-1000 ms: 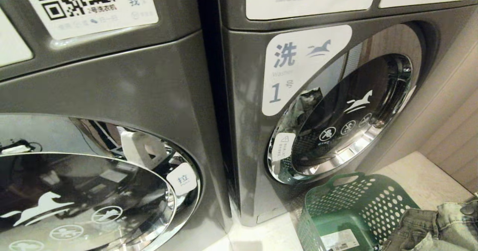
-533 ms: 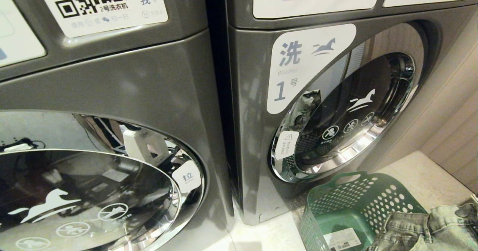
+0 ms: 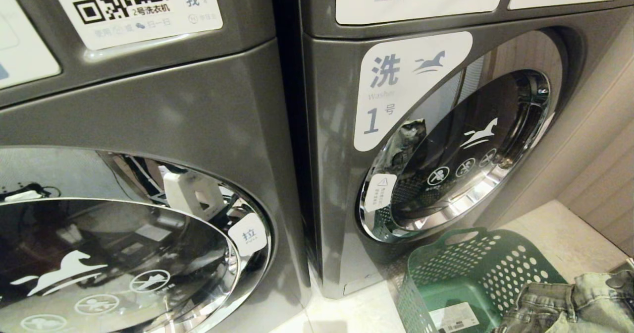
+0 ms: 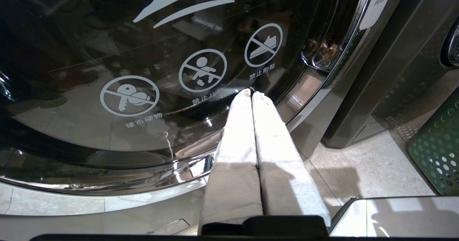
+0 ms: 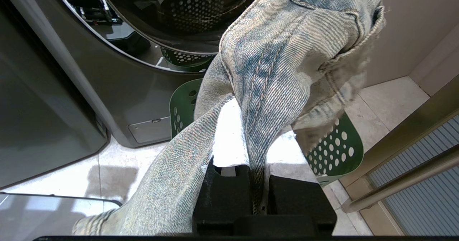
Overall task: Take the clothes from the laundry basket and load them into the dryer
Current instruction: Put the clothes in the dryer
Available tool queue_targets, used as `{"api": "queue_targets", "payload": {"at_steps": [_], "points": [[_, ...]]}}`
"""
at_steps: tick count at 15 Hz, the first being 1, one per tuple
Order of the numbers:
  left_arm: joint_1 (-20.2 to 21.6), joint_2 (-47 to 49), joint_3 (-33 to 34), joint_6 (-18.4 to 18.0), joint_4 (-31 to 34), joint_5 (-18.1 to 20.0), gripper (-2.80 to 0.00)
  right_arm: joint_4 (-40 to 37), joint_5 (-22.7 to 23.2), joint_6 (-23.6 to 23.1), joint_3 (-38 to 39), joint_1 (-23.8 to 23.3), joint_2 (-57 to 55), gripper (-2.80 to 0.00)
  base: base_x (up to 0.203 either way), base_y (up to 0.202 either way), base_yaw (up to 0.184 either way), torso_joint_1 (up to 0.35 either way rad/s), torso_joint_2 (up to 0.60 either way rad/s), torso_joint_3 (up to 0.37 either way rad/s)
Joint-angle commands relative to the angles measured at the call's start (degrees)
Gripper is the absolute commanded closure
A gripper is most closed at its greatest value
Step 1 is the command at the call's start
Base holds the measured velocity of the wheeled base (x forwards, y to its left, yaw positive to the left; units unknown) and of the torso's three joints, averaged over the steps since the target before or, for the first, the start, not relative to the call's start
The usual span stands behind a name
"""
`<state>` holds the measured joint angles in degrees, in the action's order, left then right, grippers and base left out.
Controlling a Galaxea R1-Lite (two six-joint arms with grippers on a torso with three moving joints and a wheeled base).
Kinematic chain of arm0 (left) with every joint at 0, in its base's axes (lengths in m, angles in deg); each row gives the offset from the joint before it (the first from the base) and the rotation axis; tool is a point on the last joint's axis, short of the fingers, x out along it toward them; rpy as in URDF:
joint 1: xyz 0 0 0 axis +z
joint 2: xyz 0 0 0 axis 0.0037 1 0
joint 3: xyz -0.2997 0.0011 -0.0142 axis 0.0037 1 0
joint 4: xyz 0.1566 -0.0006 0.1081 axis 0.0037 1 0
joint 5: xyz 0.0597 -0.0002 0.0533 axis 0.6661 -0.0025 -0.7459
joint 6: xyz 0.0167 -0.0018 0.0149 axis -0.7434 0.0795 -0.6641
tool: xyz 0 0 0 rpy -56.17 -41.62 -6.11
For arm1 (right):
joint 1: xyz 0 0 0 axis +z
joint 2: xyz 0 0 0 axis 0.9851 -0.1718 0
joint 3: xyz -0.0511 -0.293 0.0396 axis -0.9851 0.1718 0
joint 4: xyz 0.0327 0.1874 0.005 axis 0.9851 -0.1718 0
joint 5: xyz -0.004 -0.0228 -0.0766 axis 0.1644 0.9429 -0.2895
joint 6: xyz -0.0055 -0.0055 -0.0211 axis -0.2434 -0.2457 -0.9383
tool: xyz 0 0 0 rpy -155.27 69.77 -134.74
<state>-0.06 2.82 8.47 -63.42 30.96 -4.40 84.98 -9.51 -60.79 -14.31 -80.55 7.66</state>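
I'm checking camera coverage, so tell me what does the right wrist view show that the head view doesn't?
Only the right wrist view shows the right tool, shut on the jeans, and a metal rail beside the wall. Only the head view shows the left machine's door, its QR code sticker and the number 1 washer label. Both show the jeans, the green laundry basket and the right machine's closed door.

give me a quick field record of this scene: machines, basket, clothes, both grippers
machines: two grey front-loaders side by side; machine 1 door shut
basket: green laundry basket on the floor before machine 1
clothes: faded jeans draped over the right gripper
right gripper: shut on the jeans
left gripper: fingers together, empty, pointing at the other machine's door
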Motion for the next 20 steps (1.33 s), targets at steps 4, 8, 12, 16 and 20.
{"api": "queue_targets", "payload": {"at_steps": [4,8,12,16,20], "points": [[0.00,-0.01,0.05,0.25,-0.09,0.00,0.00,0.00,-0.04,-0.16,0.05,0.00,-0.07,0.00,0.000,0.000,0.000,0.000,0.00,0.000],[0.00,-0.01,0.05,0.43,-0.09,0.00,0.00,0.00,-0.04,0.00,0.05,0.00,-0.07,0.00,-0.001,-0.001,0.020,0.001,0.00,0.001],[0.00,-0.01,0.05,1.21,-0.18,-0.09,0.00,0.00,-0.04,0.10,0.05,0.00,-0.07,0.00,0.000,-0.008,0.173,0.003,0.00,0.000],[0.00,-0.01,0.05,1.39,-0.18,-0.09,0.00,0.00,-0.04,0.17,0.05,0.00,-0.07,0.00,0.000,-0.009,0.175,0.003,0.00,0.002],[0.00,-0.01,-0.02,1.39,-0.18,-0.09,0.00,0.00,-0.13,0.32,0.05,0.00,-0.07,0.00,0.001,-0.007,0.163,0.001,0.00,0.003]]}}
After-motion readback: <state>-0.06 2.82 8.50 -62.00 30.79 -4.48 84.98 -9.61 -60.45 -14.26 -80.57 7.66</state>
